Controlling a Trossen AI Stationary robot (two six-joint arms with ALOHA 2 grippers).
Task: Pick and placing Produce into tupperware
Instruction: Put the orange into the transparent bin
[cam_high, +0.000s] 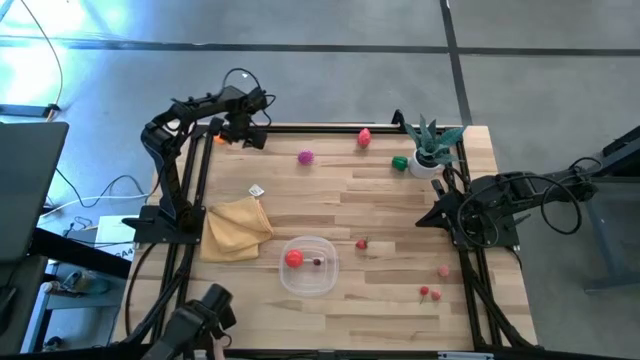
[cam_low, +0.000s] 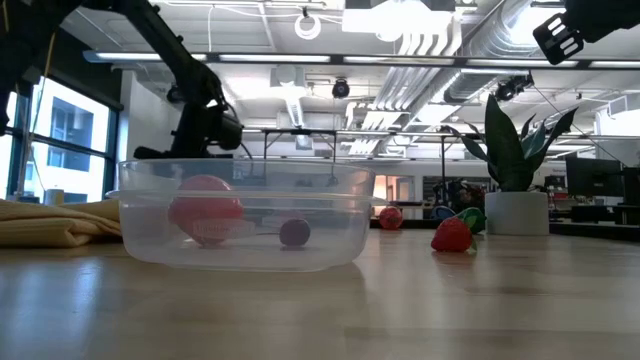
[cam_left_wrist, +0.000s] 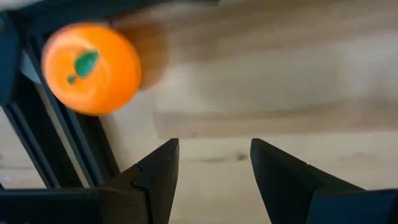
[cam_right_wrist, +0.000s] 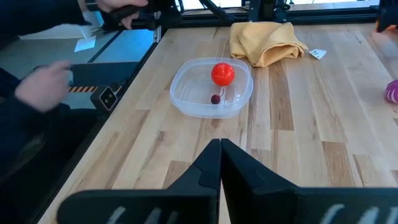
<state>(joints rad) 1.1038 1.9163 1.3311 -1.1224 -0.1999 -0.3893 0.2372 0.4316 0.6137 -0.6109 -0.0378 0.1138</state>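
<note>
My left end effector (cam_left_wrist: 213, 171) hangs at the far left corner of the counter (cam_high: 400, 310), its two dark fingers (cam_left_wrist: 155, 177) parted with bare wood showing between them and nothing held. Just beyond the fingers, at the counter's edge by the dark frame rail, sits an orange toy fruit (cam_left_wrist: 92, 68) with a small green leaf on it. My right end effector (cam_right_wrist: 220, 163) is pressed shut on nothing and waits over the right edge of the counter, facing across the wood. Out ahead of it lies the clear tupperware (cam_right_wrist: 185, 102), near the front middle of the counter, holding a red ball-shaped fruit (cam_right_wrist: 222, 73) and a small dark cherry (cam_right_wrist: 215, 99). Beside the tupperware, toward the left side, is a crumpled mustard-yellow cloth (cam_high: 236, 228), with a small white tag (cam_high: 257, 190) lying just past it. More produce is scattered on the wood: a strawberry (cam_high: 362, 243) right of the tupperware, a pink piece (cam_high: 443, 270) and a pair of red cherries (cam_high: 429, 293) nearer the right front, a magenta-purple piece (cam_high: 305, 156), a red-pink one (cam_high: 365, 137) and a green one (cam_high: 400, 163) toward the far side. The green one lies just beside a potted plant (cam_high: 430, 146) in a white pot. A person's blurred hand (cam_right_wrist: 40, 84) shows beyond the counter's edge.
</note>
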